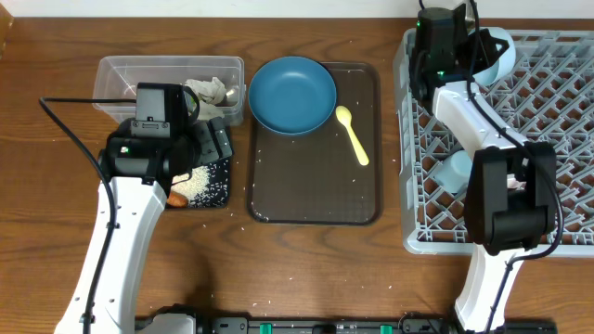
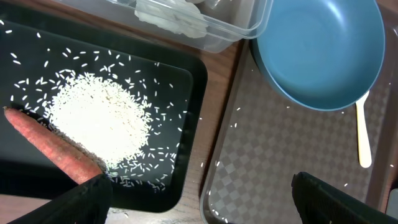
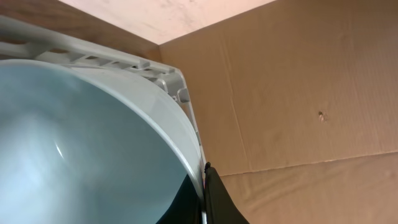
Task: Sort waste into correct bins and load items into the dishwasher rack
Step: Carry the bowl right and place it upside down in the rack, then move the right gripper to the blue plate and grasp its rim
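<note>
My left gripper (image 1: 215,144) (image 2: 199,208) is open and empty, high over the right side of the black tray (image 1: 223,197) (image 2: 189,81). The tray holds a heap of white rice (image 1: 200,182) (image 2: 99,121) and an orange carrot piece (image 1: 176,198) (image 2: 50,146). Crumpled tissue (image 1: 209,90) lies in the clear tub (image 1: 111,65) (image 2: 239,31). The dark blue bowl (image 1: 292,95) (image 2: 317,50) and yellow spoon (image 1: 353,134) (image 2: 362,137) sit on the brown tray. My right gripper (image 1: 484,51) (image 3: 204,186) is shut on the white bowl's rim (image 3: 155,106) over the grey rack's (image 1: 557,121) far left corner.
The brown serving tray (image 1: 316,190) (image 2: 280,162) lies between the bins and the rack, with stray rice grains on it. A light blue cup (image 1: 453,172) stands in the rack's left side. A cardboard wall (image 3: 298,93) is to the right of the rack. The green-yellow scrap and pink cup are out of view.
</note>
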Action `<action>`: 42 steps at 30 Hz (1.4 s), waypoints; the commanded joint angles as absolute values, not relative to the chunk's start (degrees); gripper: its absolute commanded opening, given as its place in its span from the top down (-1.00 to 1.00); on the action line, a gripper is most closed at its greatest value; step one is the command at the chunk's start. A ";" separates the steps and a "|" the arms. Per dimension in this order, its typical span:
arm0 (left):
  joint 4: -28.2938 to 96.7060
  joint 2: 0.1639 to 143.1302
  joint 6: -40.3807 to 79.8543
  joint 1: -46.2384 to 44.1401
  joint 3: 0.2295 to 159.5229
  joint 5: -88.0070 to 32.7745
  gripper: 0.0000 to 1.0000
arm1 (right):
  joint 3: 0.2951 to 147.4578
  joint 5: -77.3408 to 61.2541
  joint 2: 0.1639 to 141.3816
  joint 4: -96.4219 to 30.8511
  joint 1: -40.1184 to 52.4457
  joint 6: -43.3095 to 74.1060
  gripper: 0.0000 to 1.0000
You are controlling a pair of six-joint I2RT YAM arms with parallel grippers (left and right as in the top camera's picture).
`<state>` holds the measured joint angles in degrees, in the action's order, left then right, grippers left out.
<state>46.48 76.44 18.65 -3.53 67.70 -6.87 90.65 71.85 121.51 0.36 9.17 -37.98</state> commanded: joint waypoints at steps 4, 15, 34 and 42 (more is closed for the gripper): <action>46.68 76.84 18.76 -3.29 68.47 -6.37 -0.89 | 90.98 68.12 121.89 -7.42 11.90 -37.65 0.98; 46.68 76.84 18.76 -3.29 68.47 -6.37 -0.89 | 90.96 66.24 121.86 -11.60 14.13 -34.79 0.81; 46.70 76.84 18.76 -3.29 68.47 -6.37 -0.90 | 91.02 66.17 121.21 -8.71 22.72 -34.76 -0.57; 46.70 76.84 18.76 -3.29 68.47 -6.37 -0.90 | 91.07 44.51 113.34 -10.57 25.56 -21.08 -0.94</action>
